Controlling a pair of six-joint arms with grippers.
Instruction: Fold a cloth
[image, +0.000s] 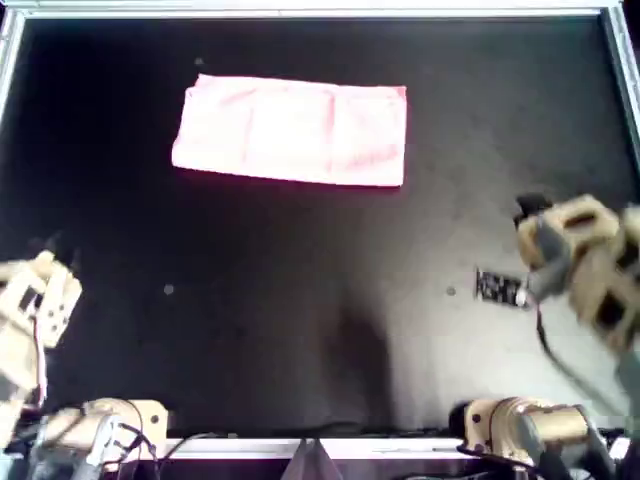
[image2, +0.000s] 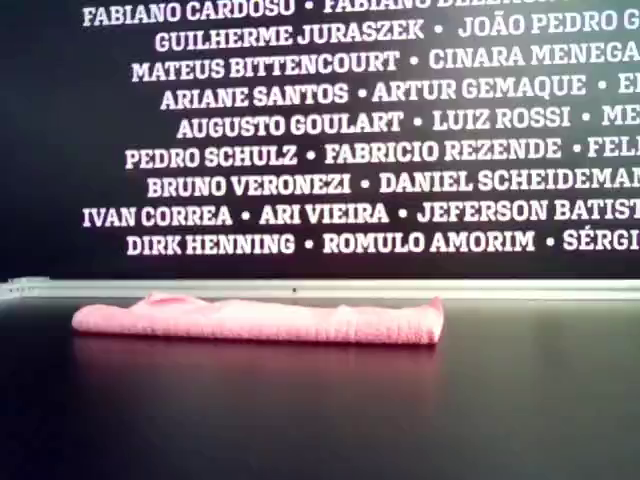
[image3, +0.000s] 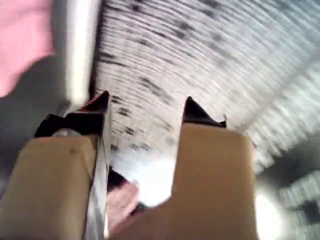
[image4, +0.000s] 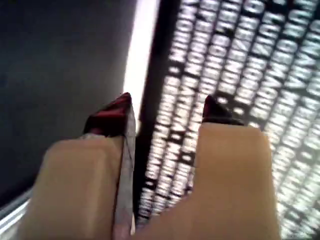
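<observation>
Cloth (image: 293, 131), folded into a pink rectangle, lies flat on the black table (image: 300, 300) toward its far edge. Left gripper (image3: 145, 107) and right gripper (image4: 165, 107) hover apart from it, jaws parted, holding nothing.

Cloth (image: 293, 131) lies flat on the bench (image: 300, 300), toward the far side in the overhead view, slightly left of centre. Behind it, in the exterior view, the bench's rail (image2: 320, 289), then a lettered wall (image2: 350, 130). Both arms well apart from the cloth: one at the overhead view's lower left, one at its right edge. A small camera board is mounted on the latter.
</observation>
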